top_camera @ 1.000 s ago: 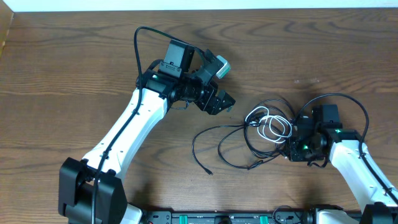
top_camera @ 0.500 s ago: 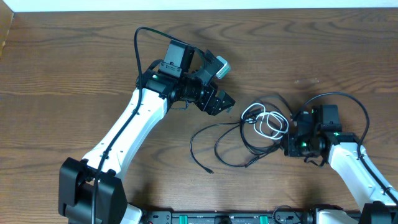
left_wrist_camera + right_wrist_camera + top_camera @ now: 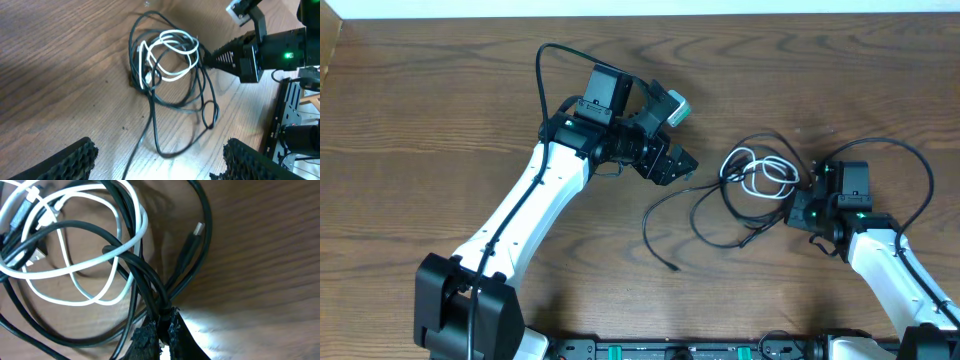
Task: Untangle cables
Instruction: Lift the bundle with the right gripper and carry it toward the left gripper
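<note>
A tangle of black cables [image 3: 720, 205] and a white cable [image 3: 765, 175] lies on the wood table right of centre. It also shows in the left wrist view [image 3: 170, 65] and the right wrist view [image 3: 75, 255]. My right gripper [image 3: 796, 212] is shut on black cable strands [image 3: 159, 302] at the tangle's right side. My left gripper [image 3: 678, 166] is open and empty, just left of the tangle; its fingertips [image 3: 75, 157] frame a loose black loop. A black cable end [image 3: 673, 268] trails toward the front.
The left arm [image 3: 535, 200] stretches from the front left across the table. The right arm [image 3: 880, 250] sits at the right edge with its own thicker black wire [image 3: 910, 160] arching over it. A rack edge [image 3: 290, 125] shows in the left wrist view.
My right gripper has moved back and slightly right with the black strands, dragging the whole tangle toward the back. The left arm has not moved.
</note>
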`<move>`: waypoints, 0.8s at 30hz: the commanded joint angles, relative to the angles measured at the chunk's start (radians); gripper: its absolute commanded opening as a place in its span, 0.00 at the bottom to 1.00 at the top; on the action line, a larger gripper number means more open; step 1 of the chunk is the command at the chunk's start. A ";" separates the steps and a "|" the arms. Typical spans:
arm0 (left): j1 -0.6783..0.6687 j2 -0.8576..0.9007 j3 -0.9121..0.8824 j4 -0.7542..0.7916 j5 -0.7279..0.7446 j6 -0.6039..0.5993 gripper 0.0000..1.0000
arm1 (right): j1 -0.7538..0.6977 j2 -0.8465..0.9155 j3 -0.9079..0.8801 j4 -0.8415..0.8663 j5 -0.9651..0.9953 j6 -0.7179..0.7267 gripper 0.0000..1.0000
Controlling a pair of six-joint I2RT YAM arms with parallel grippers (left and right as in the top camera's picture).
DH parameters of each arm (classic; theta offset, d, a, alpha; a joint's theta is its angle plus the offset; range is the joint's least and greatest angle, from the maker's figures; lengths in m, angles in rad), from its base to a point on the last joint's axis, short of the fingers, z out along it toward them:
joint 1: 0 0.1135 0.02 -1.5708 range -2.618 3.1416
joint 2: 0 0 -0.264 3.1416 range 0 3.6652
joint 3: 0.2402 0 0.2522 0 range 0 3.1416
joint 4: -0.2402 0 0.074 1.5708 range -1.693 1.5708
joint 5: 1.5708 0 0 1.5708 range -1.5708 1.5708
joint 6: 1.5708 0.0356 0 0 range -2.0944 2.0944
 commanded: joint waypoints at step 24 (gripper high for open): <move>-0.003 0.005 0.014 -0.029 0.060 0.013 0.54 | 0.333 -0.001 0.018 0.242 0.024 0.907 0.01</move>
